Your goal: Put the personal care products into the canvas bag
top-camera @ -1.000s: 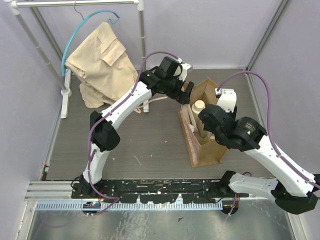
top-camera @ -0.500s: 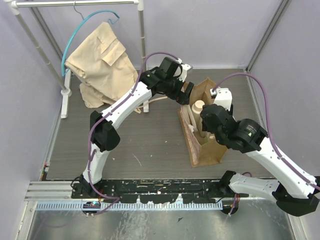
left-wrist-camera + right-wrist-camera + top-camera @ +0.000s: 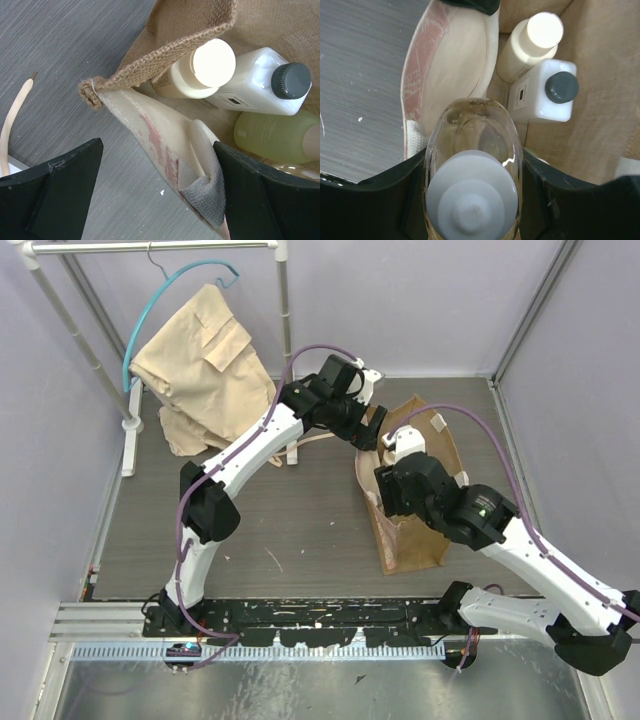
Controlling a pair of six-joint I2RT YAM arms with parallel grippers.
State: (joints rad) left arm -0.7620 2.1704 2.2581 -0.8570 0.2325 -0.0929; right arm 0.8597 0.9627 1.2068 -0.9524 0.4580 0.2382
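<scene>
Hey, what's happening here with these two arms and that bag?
The robot is packing toiletry bottles into a bag. The right gripper holds a white-capped bottle above the bag's opening. The left gripper has its fingers either side of the bag's rim. Three already lie inside: a cream bottle, a white bottle with a black cap and a green bottle.

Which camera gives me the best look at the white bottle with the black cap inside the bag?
Left wrist: the white bottle shows large and sharp in the canvas bag, with its cap, side and label visible. Right wrist sees it smaller, from the cap end, past the amber bottle. Top external: the right arm covers it.
</scene>
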